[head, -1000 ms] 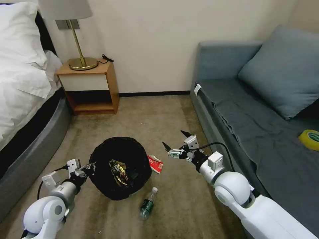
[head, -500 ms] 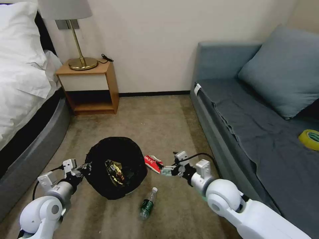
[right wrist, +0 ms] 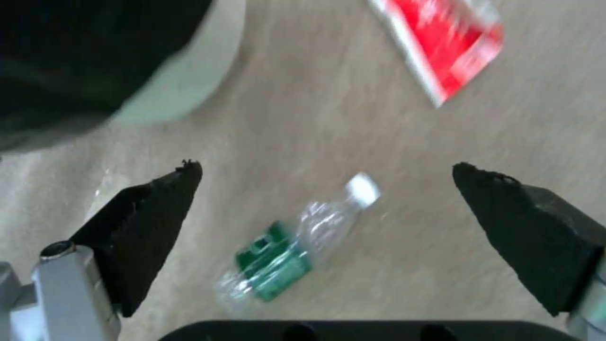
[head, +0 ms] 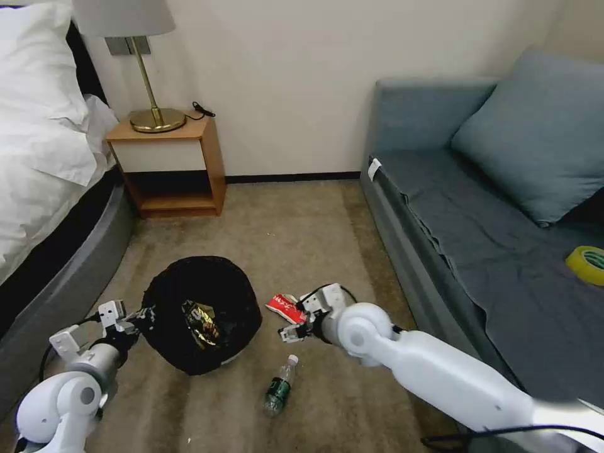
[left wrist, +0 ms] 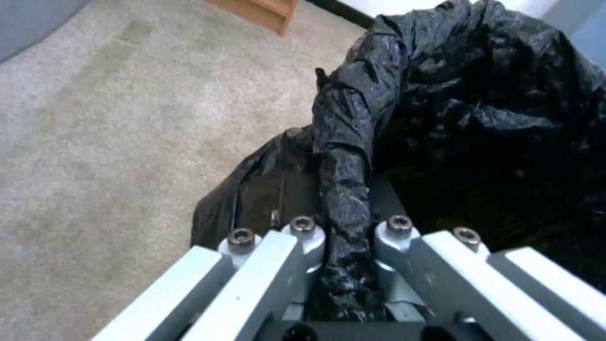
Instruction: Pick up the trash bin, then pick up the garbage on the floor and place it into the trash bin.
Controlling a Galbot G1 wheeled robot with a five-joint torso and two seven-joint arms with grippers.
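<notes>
head – bin: bin [head: 201,311] sits further toward the robot's left than a second ago, pulled along the carpet by the left arm; gold wrapper [head: 200,314] lies inside.
head – left end effector: left end effector [head: 129,318] at the bin's rim, clamped on the bag edge, has moved to the left.
head – right end effector: right end effector [head: 294,328] has dropped low over the floor, now between the red packet [head: 284,307] and the bottle [head: 280,384]; a second ago it was higher and nearer the sofa.
head – garbage: packet and bottle lie on the carpet, untouched, same spots as before.
left wrist – grip: left end effector [left wrist: 344,237] closed tight on a twisted fold of the black liner; bin [left wrist: 480,118] stands right in front of it.
right wrist – jaws: right end effector [right wrist: 328,173] spread wide, holding nothing.
right wrist – targets: bottle [right wrist: 297,241] lies between the open fingertips, below them; packet [right wrist: 451,45] off to one side; bin's whitish base [right wrist: 183,80] near.
meaning: bin grasp done, one piece in; the descent looks aimed at the bottle, not the packet.
</notes>
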